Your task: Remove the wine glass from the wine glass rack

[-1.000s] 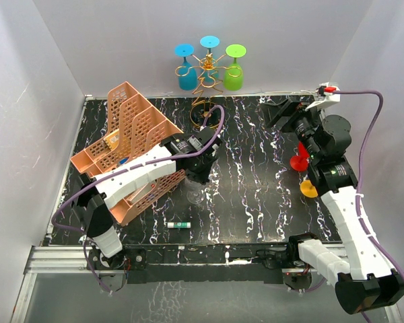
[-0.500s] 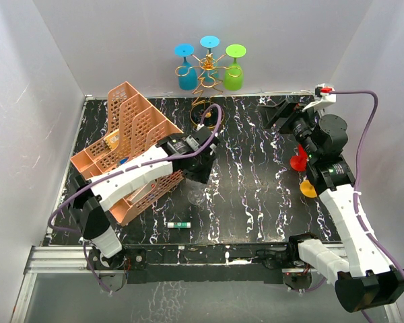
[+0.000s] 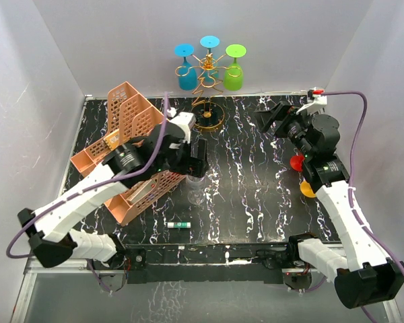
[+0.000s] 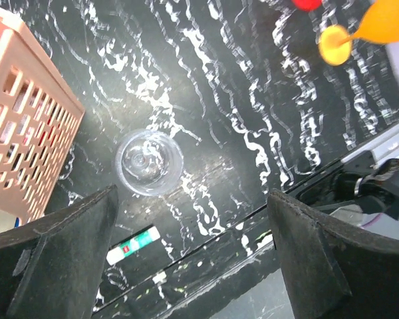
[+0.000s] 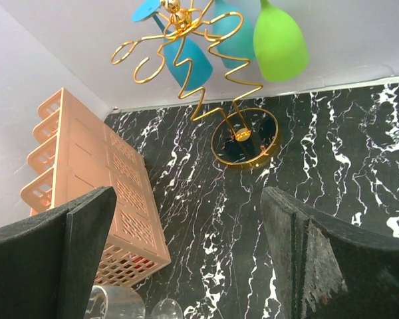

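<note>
- From above, I am holding my left pincer over a clear glass standing on the counter. My right pincer is facing the gold rack at the back, where a green glass and two blue glasses are hanging bowl-down, their feet caught in its loops.
- Through my left wrist, the left pincer is gaping wide, holding nothing; the clear glass is standing upright below, apart from both fingers.
- Through my right wrist, the right pincer is spreading wide too, empty, and aiming at the rack. The green glass is hanging on its near side, so it is likely my next pick.
</note>
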{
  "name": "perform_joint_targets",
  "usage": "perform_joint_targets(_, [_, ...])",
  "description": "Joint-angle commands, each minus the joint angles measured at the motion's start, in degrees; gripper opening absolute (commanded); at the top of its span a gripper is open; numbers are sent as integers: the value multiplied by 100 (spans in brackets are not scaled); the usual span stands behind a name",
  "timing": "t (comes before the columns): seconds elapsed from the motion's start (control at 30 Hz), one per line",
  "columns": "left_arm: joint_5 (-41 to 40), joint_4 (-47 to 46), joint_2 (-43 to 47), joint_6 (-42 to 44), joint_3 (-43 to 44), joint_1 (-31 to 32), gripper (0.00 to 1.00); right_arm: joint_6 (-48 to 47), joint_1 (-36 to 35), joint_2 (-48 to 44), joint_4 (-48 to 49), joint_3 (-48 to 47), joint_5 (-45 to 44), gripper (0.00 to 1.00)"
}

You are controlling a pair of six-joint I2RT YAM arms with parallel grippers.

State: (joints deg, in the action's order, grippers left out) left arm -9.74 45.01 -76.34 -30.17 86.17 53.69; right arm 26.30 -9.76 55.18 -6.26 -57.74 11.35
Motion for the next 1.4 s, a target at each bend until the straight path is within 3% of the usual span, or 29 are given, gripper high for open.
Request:
perform_joint_targets(0.0, [-69,-922,906,85,-484,-18,93,208,-26,167,213,-22,174,99])
perform_joint_targets(0.13, [-309,-1738,1754,185,-1057,-19,97,499,-21,529,168,-148,284,99])
perform_joint_targets(0.3, [-760,-2064,2509,478,-1423,-25,97,931,-24,1164,124,-492,353,99])
perform_joint_targets(0.6, [-1279,-1856,2712,999,-1235,-22,97,1540,-25,2422,282,-1549,208,100])
perform_joint_targets(0.87, [-1300,-1938,2608,1299,-996,-24,97,1939,37,3848,582,-3044,-612,100])
perform_joint_targets(1.37, [-1844,-1863,2366,1781,-744,-25,97,2755,207,6928,275,-6762,-963,91])
